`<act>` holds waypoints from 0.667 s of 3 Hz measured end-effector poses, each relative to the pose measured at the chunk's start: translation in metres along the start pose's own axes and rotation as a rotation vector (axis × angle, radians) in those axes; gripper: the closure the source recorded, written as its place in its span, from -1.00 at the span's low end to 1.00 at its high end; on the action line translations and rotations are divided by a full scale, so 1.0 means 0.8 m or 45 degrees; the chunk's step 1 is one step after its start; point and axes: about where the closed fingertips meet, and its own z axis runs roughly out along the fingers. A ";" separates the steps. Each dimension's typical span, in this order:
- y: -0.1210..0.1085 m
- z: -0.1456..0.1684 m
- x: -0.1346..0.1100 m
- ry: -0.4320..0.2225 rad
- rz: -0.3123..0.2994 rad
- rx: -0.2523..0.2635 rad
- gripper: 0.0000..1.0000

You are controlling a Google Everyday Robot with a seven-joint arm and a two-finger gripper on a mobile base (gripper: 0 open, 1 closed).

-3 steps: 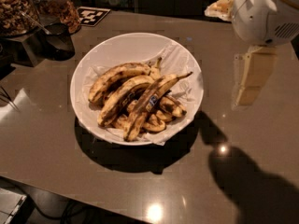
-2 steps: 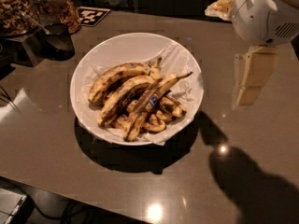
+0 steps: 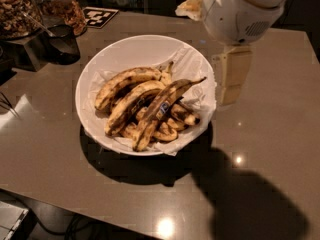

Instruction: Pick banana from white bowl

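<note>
Camera view, looking down on the brown table (image 3: 280,134).

- My gripper (image 3: 229,98) is hanging under the rounded white wrist housing (image 3: 240,14). It is just outside the right rim of the white bowl (image 3: 131,48), over bare tabletop. It is spread wide open.
- Against a second ago, gripper and wrist are sitting further left. They were standing well apart from the rim then, and most of that gap is gone now. The arm's shadow (image 3: 250,204) is lying further left as well.
- The bowl is sitting where it was, and its contents are not shifting.
- The banana (image 3: 159,115) is lying on top of the pile inside the bowl, running diagonally. Its thin dark stem (image 3: 196,81) is pointing up-right toward my gripper, and its blunt end is resting near the front rim. A small blue sticker (image 3: 163,105) is showing mid-length.
- Shorter spotted bananas (image 3: 127,81) are lying to its left and beneath it.
- Crumpled white paper (image 3: 186,64) is lining the bowl.
- Dark jars of nuts (image 3: 15,9) are standing at the far left corner, and a black-and-white marker tag (image 3: 100,16) is lying just to the right of them.
</note>
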 end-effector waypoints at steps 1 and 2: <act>-0.003 0.024 -0.018 -0.035 -0.069 -0.049 -1.00; 0.007 0.050 -0.025 -0.059 -0.093 -0.118 -0.90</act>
